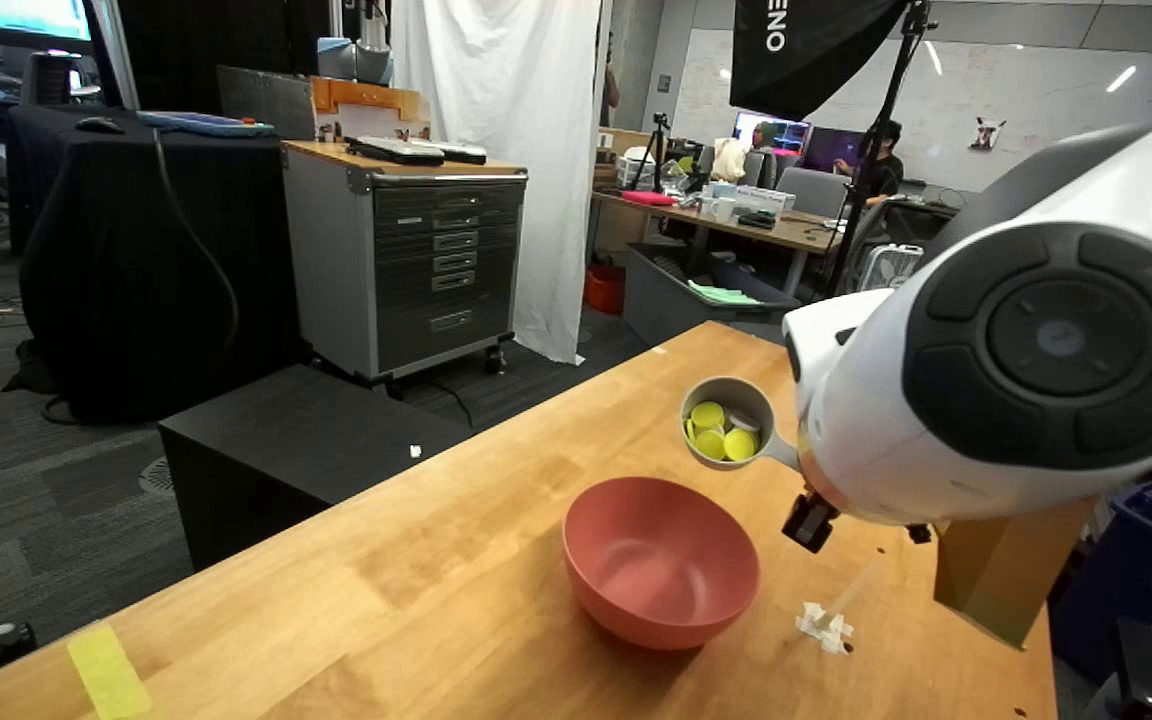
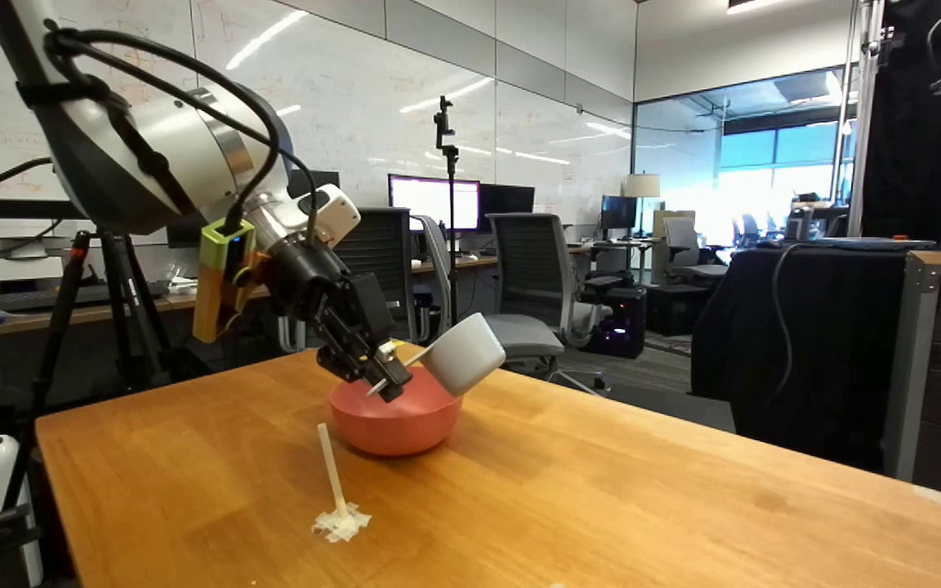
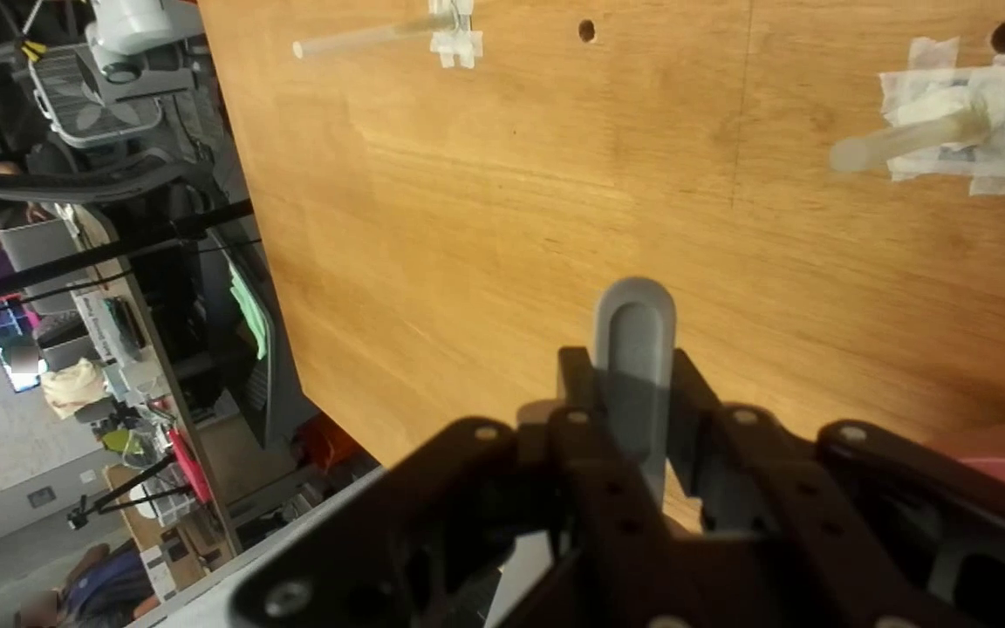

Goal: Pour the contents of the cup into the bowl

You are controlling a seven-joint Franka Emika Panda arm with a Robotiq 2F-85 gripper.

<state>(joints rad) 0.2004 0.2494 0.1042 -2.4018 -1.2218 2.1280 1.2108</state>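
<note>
lift done! the cup (image 2: 464,357) is held near the bare bowl (image 1: 660,570), handle (image 3: 638,318) clamped in the hand (image 3: 629,373); yellow pieces (image 1: 712,441) inside await pouring.

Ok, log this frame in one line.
hand: clamped on cup handle; cup: raised, tilted; yellow pieces: in cup; bowl: on table; pour: not yet done

a far window (image 2: 764,184) is glaring white in an exterior view, light is streaking the whiteboard (image 2: 356,106), the bowl (image 1: 661,570) is casting a soft shadow across the bench (image 1: 416,580), the wrist view's dark foreground is blurring.
</note>
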